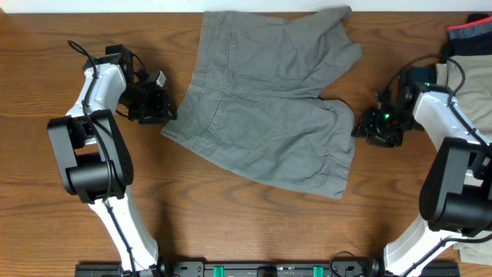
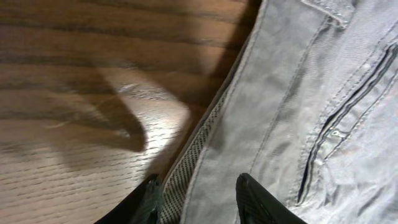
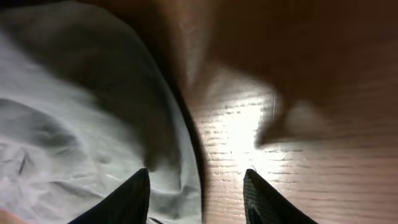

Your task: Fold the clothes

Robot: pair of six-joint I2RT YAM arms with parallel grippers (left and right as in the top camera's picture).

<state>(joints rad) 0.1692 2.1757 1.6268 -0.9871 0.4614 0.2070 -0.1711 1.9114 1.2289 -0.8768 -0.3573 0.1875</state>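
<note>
- Mid-grey cotton shorts point(image 1: 269, 100) lie spread flat on the brown wood-grain table point(image 1: 231, 223), waistband at their left side, two legs pointing right.
- Left gripper point(image 1: 169, 114) sits at the shorts' waistband edge point(image 2: 186, 168). Fingers are partly apart with the band running between them, one finger on the wood side and one over the cloth. No pinch seen.
- Right gripper point(image 1: 360, 127) is at the hem of the shorts' nearer leg point(image 3: 177, 149), fingers apart, nothing held. The wrist view is blurred, so the hem may only be brushing the inner finger.
- Heap of other folded garments point(image 1: 470, 35) lies well right of the shorts.
- Handling: light, limp and not fragile; will sag and drag on the wood. Waistband and hems are doubled and stitched, so they are the firmest holds. Avoid the welt pocket point(image 2: 336, 130), where one loose layer may lift alone.
</note>
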